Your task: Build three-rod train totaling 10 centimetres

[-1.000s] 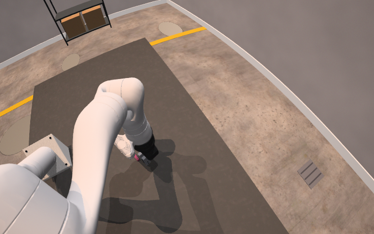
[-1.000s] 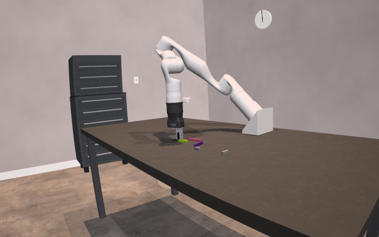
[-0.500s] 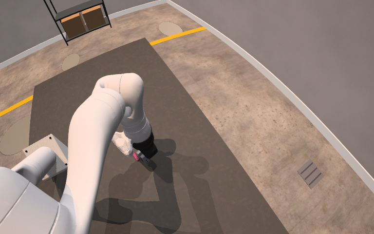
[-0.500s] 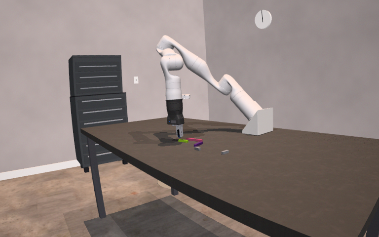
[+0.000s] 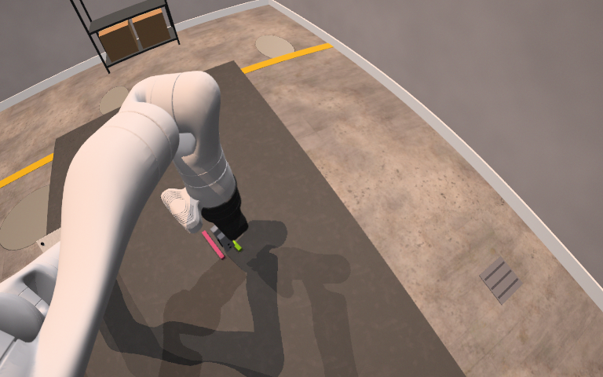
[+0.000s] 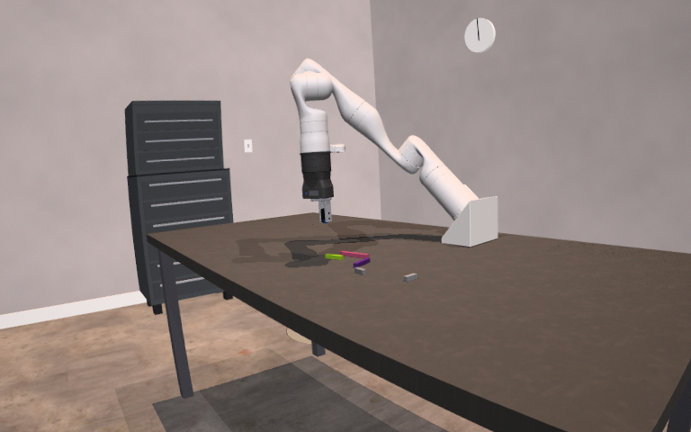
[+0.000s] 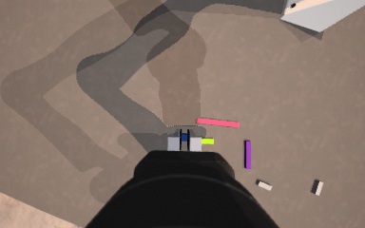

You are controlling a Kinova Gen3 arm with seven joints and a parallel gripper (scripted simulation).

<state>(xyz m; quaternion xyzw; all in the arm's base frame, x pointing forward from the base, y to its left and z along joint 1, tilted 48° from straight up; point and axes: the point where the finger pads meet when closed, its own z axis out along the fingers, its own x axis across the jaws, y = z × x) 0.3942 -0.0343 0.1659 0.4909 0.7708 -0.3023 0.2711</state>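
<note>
My gripper [image 5: 227, 243] [image 6: 325, 217] [image 7: 184, 136] is shut on a small blue rod [image 7: 184, 137] [image 6: 324, 220] and holds it well above the table [image 6: 509, 315]. On the table below lie a lime rod [image 5: 237, 245] [image 6: 334, 256] [image 7: 207, 141], partly hidden by my fingers in the wrist view, and a long pink rod [image 5: 213, 244] [image 6: 354, 253] [image 7: 218, 123] just beside it. A purple rod [image 6: 362, 263] [image 7: 247, 154] lies near them. Two short grey rods lie further off, one [image 6: 360, 271] [image 7: 264, 185] close to the purple rod and the other [image 6: 409, 276] [image 7: 317, 187] apart.
The arm's white base [image 6: 471, 224] [image 7: 314, 14] stands on the table at the far side. A dark drawer cabinet [image 6: 175, 193] stands behind the table's left end. The table's near edge [image 6: 356, 351] runs diagonally in the exterior view.
</note>
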